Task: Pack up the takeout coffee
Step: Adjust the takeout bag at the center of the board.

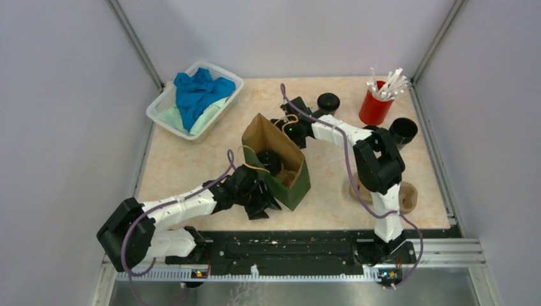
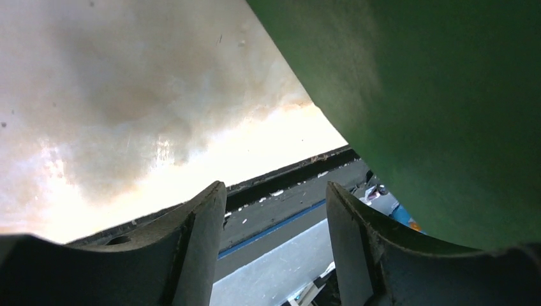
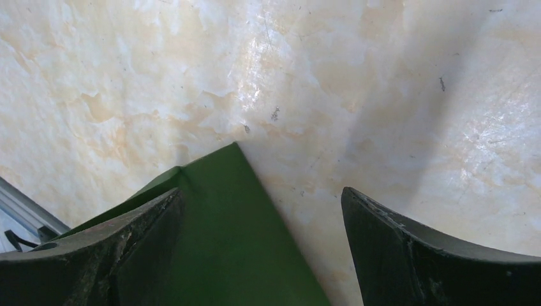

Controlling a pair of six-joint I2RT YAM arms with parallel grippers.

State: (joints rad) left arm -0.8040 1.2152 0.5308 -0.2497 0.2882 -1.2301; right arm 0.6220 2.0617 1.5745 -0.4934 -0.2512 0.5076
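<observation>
OPERATOR: Report the left gripper [image 2: 274,189], fingers first.
TECHNICIAN: Its fingers [image 2: 191,248] are standing spread, gripping nothing; the dark rail beyond the table [image 2: 127,95] edge is showing through the gap; the green paper bag [image 2: 421,95] is looming just beside one finger; contact there cannot be determined.
OPERATOR: And the right gripper [image 3: 260,192]?
TECHNICIAN: Its fingers [image 3: 134,248] are likewise standing apart; a green corner of the paper bag is lying between them, nearer one finger, and nothing is being pinched; seen from above, this gripper is hovering at the bag's far rim, while the left gripper is sitting at its near left corner.
OPERATOR: Locate the takeout coffee.
TECHNICIAN: The first coffee cup [image 1: 270,160], lidded, is sitting inside the open bag; the second coffee cup [image 1: 328,102] is standing on the table beyond the bag; the third coffee cup [image 1: 403,131] is standing near the red cup of white sticks [image 1: 375,109]; the tan carrier [image 1: 408,196] is lying partly hidden behind the right arm [image 1: 376,162].
</observation>
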